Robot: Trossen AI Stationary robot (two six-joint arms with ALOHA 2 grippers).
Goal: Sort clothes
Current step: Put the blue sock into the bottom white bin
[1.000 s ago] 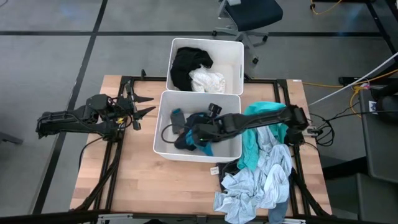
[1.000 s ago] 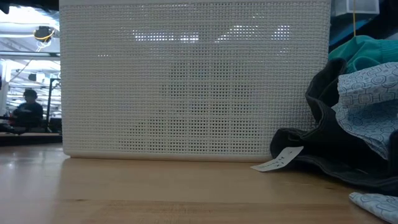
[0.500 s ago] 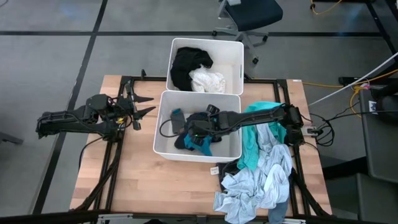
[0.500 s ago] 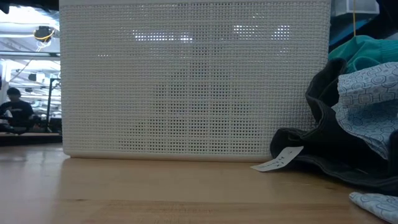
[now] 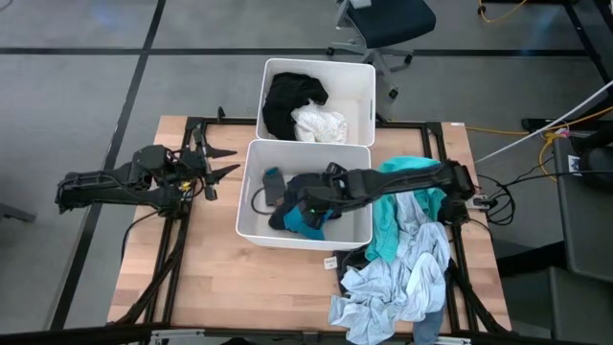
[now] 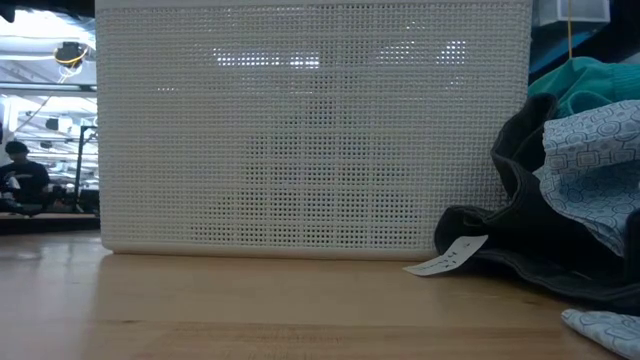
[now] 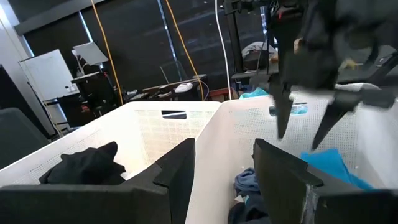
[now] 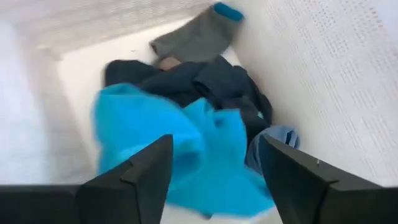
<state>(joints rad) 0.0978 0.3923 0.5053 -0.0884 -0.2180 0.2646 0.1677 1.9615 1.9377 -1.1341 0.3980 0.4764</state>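
Note:
My right gripper (image 5: pixel 308 203) reaches into the near white bin (image 5: pixel 251 192) and hangs open just above a bright blue garment (image 8: pixel 161 143), touching nothing. The blue garment lies on the bin floor beside a dark navy garment (image 8: pixel 205 84) and a grey sock (image 8: pixel 199 34). The left wrist view also shows the right gripper (image 7: pixel 305 124), fingers apart over the blue cloth (image 7: pixel 326 165). My left gripper (image 5: pixel 222 161) waits open and empty left of the near bin. The far bin (image 5: pixel 364 81) holds black (image 5: pixel 287 96) and white (image 5: pixel 319 123) clothes.
A pile of teal, light blue and dark grey clothes (image 5: pixel 407 249) lies on the table's right part, under the right arm, reaching the near edge. In the low view the pile (image 6: pixel 570 200) and a paper tag (image 6: pixel 445 260) lie right of the bin wall (image 6: pixel 310 130). Bare wood lies at the near left.
My right gripper has opened inside the near bin and gone slightly toward the table's near edge. The blue garment now lies more spread out on the bin floor below it.

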